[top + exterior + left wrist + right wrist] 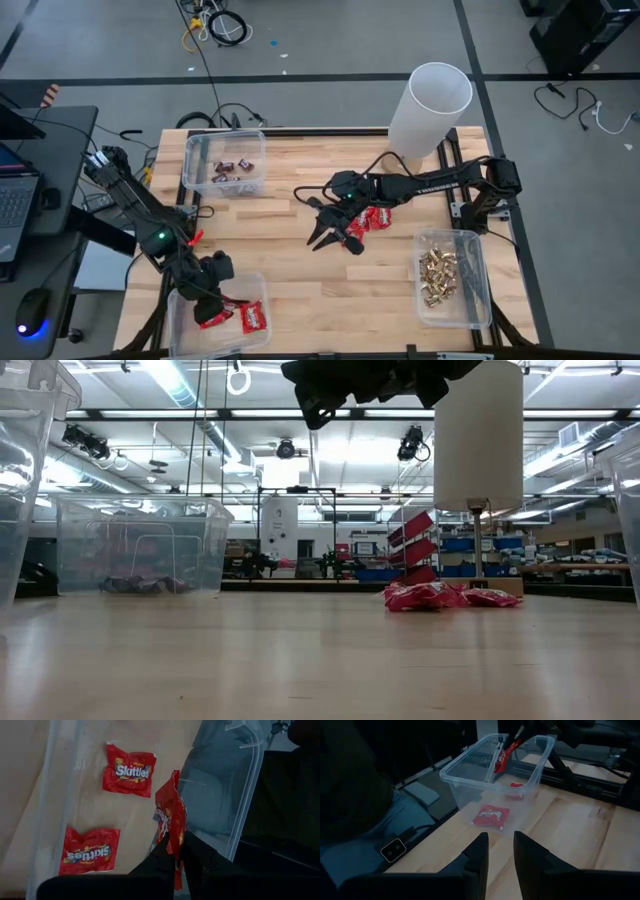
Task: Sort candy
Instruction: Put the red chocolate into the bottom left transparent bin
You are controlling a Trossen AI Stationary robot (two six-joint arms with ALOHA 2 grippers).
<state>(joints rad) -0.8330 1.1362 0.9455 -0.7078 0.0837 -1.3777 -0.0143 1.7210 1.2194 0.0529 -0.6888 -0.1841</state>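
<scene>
Candy sorting, deposit step. Landmark: the near-left bin point(215, 315), at the table's point(330, 300) front-left corner.

Left gripper point(212, 300) hangs directly over this bin, fingers pinched together on a red packet point(170, 817) that stands on edge between them. Two more red packets point(129, 770) lie flat on the bin floor below. The grip looks light; my judgement is that release is in hand or just about to begin. Left arm reaches in from the table's left edge, wrist bent down into the bin.

Right gripper point(330, 238) hovers mid-table, well to the right of the bin and clear of it, fingers point(477, 852) parted with nothing between them. It sits just beside the remaining red pile point(370, 218).

Other candy: dark mini bars point(232, 170) in the bin behind the landmark bin; gold pieces point(438, 272) in the bin far right of it.

Next move (judgement): left fingers spread fully so the packet drops flat, then lift clear of the bin wall. Right gripper then descends on the red pile.
</scene>
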